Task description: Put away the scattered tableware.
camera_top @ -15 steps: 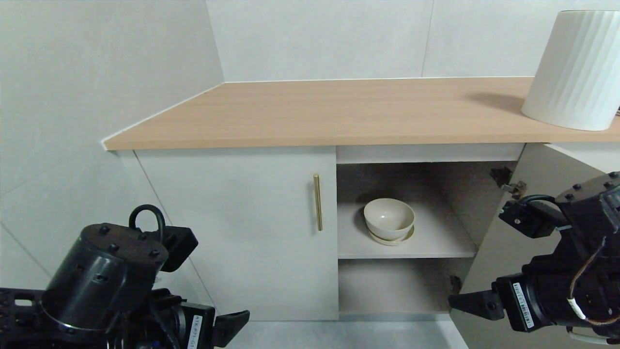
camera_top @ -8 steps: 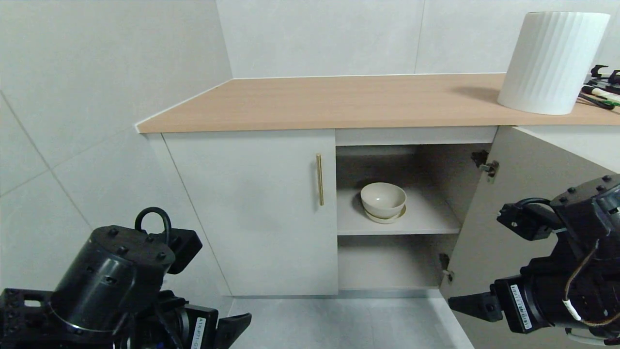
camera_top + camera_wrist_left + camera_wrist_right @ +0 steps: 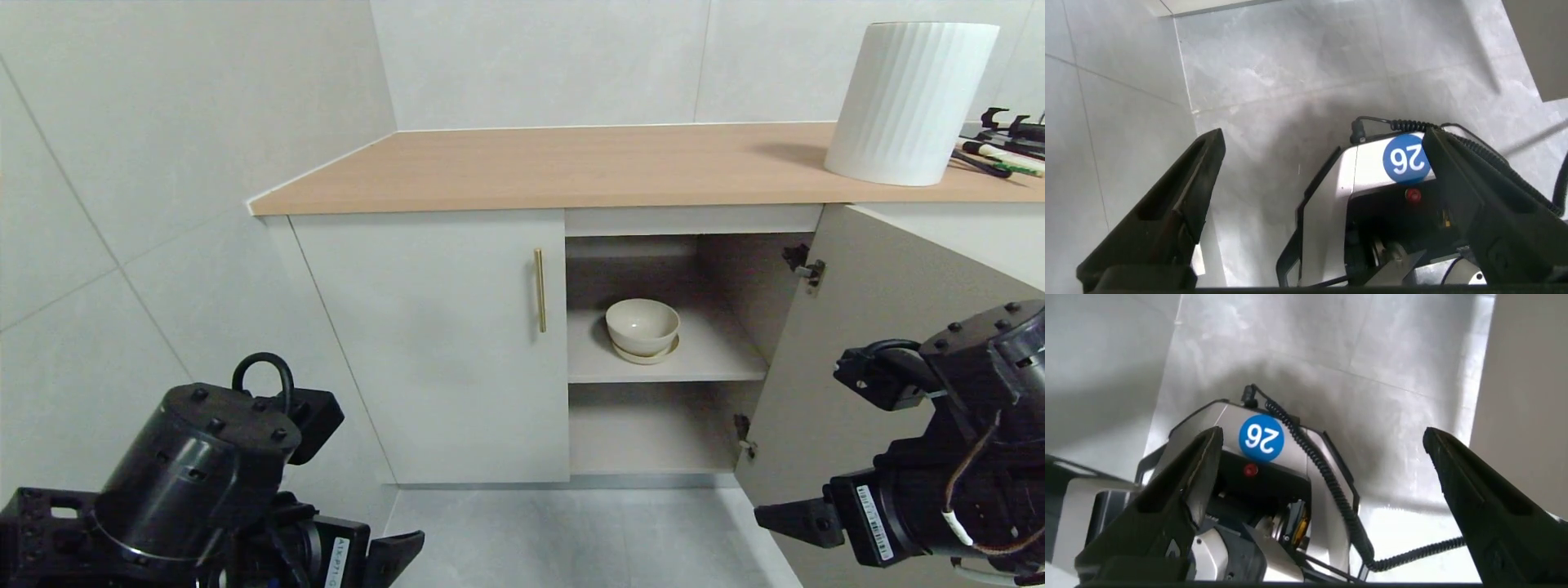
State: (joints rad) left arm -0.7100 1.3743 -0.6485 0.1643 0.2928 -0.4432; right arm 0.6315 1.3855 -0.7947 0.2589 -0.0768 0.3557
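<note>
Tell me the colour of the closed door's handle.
Brass-gold handle; head view shows it best.

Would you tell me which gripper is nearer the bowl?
Right, it seems. The right gripper hangs below the bowl, by the open door; the left gripper sits low, further off, before the closed door.
</note>
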